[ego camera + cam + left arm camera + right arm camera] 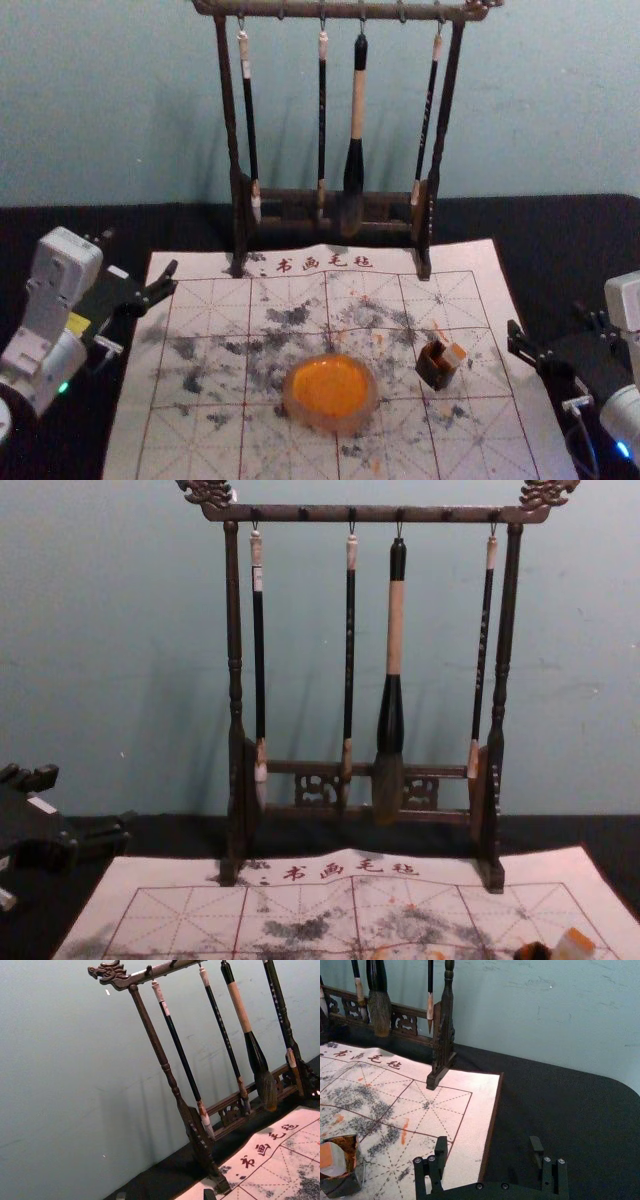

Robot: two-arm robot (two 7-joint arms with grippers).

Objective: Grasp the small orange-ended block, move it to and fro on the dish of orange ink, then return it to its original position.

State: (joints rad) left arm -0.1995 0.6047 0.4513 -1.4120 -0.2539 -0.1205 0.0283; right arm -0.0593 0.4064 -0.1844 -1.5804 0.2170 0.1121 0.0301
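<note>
At the left, over the surface (575, 218) beside the patterned mat (130, 440), the left tool (140, 255) hangs with its fingers spread, grasping nothing. Toward the far side stands a dark wooden rack (226, 100) with four brushes (358, 100) hanging from it. Nearer, about mid-mat, sits the round dish (370, 405) of orange ink (330, 388). Right of the dish, apart from it, a small dark box (434, 374) on the mat holds the orange-ended block (453, 356), tilted and poking out. At the right, past the mat's edge, the right tool (552, 328) is released, fingers wide apart.
</note>
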